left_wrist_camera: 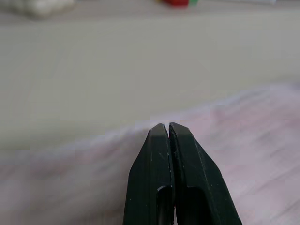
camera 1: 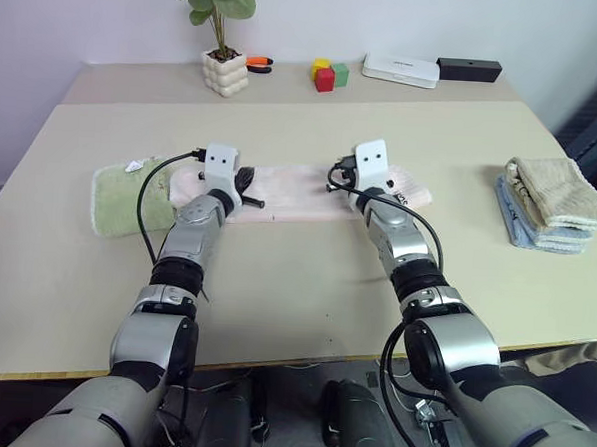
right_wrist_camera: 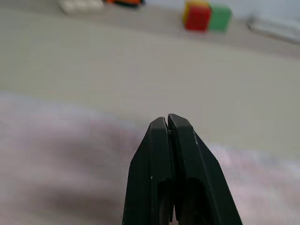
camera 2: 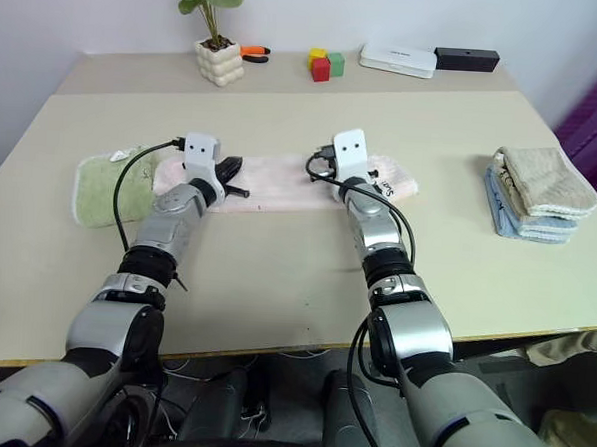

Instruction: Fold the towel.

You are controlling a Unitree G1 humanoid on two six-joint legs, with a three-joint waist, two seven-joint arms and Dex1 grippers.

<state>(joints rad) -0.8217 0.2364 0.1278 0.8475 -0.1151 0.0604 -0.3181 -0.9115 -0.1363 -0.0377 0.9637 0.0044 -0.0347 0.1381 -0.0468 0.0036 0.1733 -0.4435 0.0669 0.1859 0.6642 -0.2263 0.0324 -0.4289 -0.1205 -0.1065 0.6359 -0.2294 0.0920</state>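
1. The towel (camera 1: 300,192) lay flat and stretched sideways at the centre of the frame on the table (camera 1: 305,284); its left end touched or overlapped a light green cloth (camera 1: 128,197).
2. The left gripper (left_wrist_camera: 168,127) was over the towel's left part, fingers pressed together with no cloth visible between the tips in the left wrist view.
3. The right gripper (right_wrist_camera: 167,119) was over the right part, fingers likewise pressed shut. Whether either pinched a layer could not be told; both looked empty at the tips.
4. The folded beige and blue towels (camera 1: 555,205) sat well apart at the right edge. The plant pot (camera 1: 224,71) and coloured blocks (camera 1: 328,74) sat along the top of the frame.
5. Judgement: towel already folded lengthwise into a strip, smoothing in hand.
6. To do the next fold well: confirm cloth is actually caught, taking matching edges or corners with each hand.
7. Lift both evenly and carry over together so edges align.
8. Risk: snagging the green cloth at the left end.
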